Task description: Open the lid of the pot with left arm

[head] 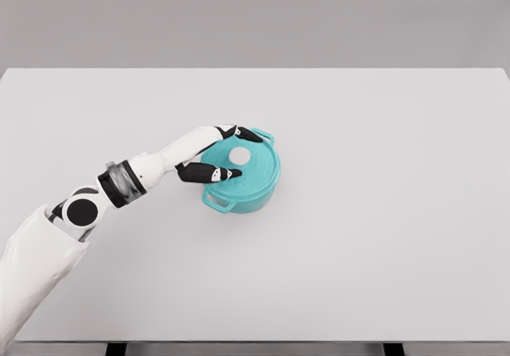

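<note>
A teal pot (253, 190) with two side handles stands near the middle of the white table (382, 213). Its teal lid (256, 163) lies on top, with a white round knob (239, 156) at the centre. My left hand (231, 154) reaches in from the lower left and hovers over the lid's left side. Its black-tipped fingers (245, 134) are spread, with the thumb at the near side of the knob and the other fingers at the far side. They do not close on the knob. The right arm is not in view.
The table's front edge runs along the bottom of the head view, with dark legs just visible beneath it. A grey wall stands behind the far edge.
</note>
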You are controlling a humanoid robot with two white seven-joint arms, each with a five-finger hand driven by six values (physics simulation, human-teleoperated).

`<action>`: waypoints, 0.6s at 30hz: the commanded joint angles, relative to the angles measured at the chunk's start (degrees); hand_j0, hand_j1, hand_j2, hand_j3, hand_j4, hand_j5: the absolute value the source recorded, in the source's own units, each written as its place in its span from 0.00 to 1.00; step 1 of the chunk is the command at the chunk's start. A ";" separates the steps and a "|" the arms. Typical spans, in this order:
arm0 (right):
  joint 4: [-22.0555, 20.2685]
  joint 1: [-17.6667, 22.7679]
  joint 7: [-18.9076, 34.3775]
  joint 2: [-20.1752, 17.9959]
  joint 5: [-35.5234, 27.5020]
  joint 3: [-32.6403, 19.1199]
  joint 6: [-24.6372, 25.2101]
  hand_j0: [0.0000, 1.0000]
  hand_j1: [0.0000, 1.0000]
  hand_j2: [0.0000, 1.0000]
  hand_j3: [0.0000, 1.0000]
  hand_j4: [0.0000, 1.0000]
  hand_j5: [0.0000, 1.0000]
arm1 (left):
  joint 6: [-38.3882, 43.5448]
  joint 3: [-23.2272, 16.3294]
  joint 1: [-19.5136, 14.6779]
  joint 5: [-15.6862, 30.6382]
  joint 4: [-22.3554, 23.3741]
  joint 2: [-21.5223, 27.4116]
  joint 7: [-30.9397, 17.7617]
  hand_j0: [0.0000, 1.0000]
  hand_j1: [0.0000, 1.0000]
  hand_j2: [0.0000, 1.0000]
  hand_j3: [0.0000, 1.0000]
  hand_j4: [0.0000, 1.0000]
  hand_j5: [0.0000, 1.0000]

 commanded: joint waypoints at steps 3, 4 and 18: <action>0.01 0.00 0.00 0.00 -0.03 0.00 -0.01 1.00 1.00 1.00 1.00 1.00 1.00 | 0.05 0.06 0.00 0.27 0.68 -0.72 0.02 0.71 0.71 0.71 0.71 0.71 0.71; 0.01 0.00 0.00 0.00 -0.03 0.00 -0.01 1.00 1.00 1.00 1.00 1.00 1.00 | 0.05 0.06 0.00 0.27 0.68 -0.72 0.02 0.71 0.71 0.71 0.71 0.71 0.71; 0.01 0.00 0.00 0.00 -0.03 0.00 -0.01 1.00 1.00 1.00 1.00 1.00 1.00 | -0.22 -0.03 0.18 0.36 0.59 -0.63 0.19 0.61 0.61 0.61 0.61 0.61 0.61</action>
